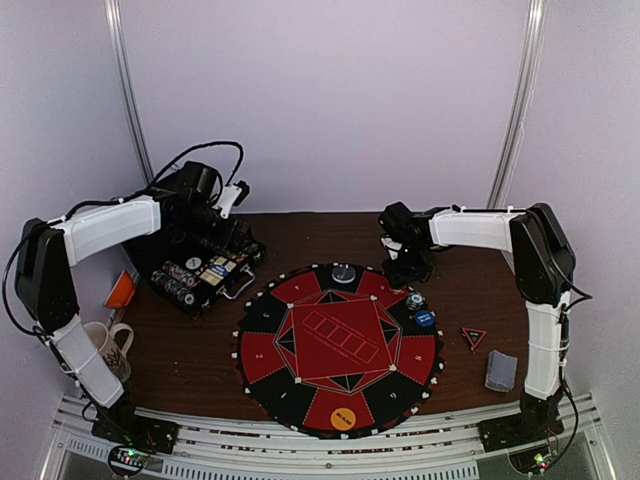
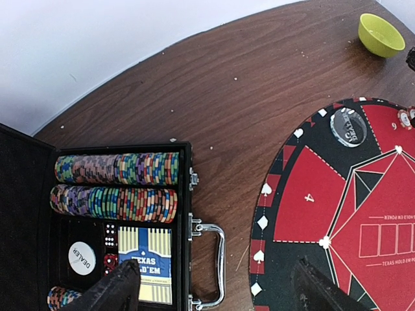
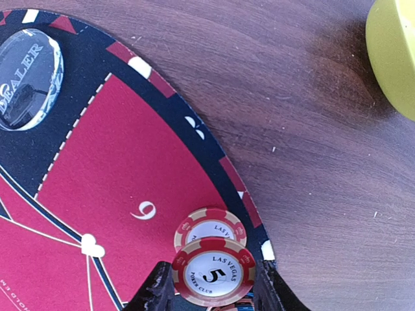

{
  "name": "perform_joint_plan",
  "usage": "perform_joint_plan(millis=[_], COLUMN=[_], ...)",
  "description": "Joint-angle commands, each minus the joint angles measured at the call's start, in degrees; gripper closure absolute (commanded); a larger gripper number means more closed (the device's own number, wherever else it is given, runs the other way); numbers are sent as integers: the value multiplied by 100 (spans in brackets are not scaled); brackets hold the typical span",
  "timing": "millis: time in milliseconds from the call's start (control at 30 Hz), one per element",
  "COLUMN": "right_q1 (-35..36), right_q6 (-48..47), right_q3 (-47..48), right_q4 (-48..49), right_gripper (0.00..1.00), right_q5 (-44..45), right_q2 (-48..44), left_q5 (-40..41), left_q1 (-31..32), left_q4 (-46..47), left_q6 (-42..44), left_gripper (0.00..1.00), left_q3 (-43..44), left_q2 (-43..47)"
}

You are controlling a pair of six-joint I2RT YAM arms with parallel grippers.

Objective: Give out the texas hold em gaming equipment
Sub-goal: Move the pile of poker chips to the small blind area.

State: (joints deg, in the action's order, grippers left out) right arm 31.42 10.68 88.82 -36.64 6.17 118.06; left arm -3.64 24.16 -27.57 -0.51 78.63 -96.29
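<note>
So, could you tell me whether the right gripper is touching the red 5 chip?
Touching: the right wrist view shows fingers of the right gripper against opposite edges of the red 5 chip.

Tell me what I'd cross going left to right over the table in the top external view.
White mug → open chip case → round red-and-black mat → red triangle marker → grey-blue card deck.
</note>
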Motion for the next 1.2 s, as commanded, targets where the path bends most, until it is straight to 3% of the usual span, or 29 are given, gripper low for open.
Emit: perform_joint_plan(millis=[0,533,667,867,1167], right_q1=[-46,-92,-101,-101,-94], right_q6=[-1,-114,-131,-134,-342], right_q3=[8,357,365,424,929], right_q4=[0,-164,-209,-246,-210], right_gripper=[66,61,53,34,32], right_q5=[-73,71,106,165,-104], right_q2=[-24,413,420,341,-367], left_q5=[61,97,80,92,-55], left_q1=[-43,-61,-61,-61,-70], left_q4=[41,15,11,0,67], left_q6=[85,117,127,151,158], left_gripper=[17,17,17,17,16], left_q3=[-32,-53,-35,-55,-50], left_q2=[-67,-82,-101,-61,3])
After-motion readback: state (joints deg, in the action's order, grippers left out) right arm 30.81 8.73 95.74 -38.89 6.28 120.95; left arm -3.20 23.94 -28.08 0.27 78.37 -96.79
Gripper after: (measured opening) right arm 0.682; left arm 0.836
